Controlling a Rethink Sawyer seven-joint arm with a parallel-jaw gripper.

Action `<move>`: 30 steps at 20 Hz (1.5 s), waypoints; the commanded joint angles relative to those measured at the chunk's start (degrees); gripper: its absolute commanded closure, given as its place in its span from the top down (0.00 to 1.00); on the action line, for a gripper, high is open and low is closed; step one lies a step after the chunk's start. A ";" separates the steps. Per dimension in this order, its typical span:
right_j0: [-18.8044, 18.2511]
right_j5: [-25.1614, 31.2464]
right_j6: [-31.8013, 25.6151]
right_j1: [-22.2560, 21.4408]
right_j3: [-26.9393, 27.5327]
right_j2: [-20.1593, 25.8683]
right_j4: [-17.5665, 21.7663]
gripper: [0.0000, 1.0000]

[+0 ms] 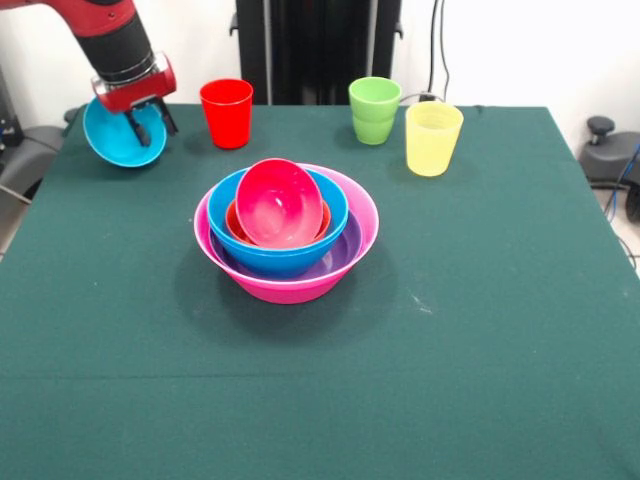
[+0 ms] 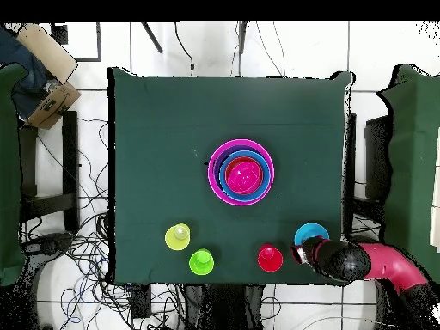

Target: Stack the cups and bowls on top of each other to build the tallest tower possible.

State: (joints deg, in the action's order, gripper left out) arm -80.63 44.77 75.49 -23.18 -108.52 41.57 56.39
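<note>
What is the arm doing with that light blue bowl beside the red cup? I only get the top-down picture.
Observer: The gripper grips the cyan bowl by its rim and holds it steeply tilted, with its opening towards the front camera.
Operator: Does the top bowl of the pile sit flat?
Observer: No. The magenta bowl leans almost on edge inside the blue bowl.
Operator: Is anything under it?
Observer: Yes, a small orange bowl peeks out from behind it.
</note>
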 commanded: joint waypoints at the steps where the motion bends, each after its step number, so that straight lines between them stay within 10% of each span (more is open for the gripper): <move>1: 1.66 -4.31 -7.93 1.45 1.64 -1.52 3.85 0.00; 13: 3.99 1.66 -7.83 -4.11 1.03 1.06 -1.97 0.00; 22: 5.13 16.97 -11.89 -22.01 -1.69 7.02 -17.78 0.00; 30: 7.82 28.42 -14.17 -29.34 2.17 9.25 -22.93 0.00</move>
State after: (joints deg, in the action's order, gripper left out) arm -78.18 59.94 75.49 -43.45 -108.81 46.23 37.43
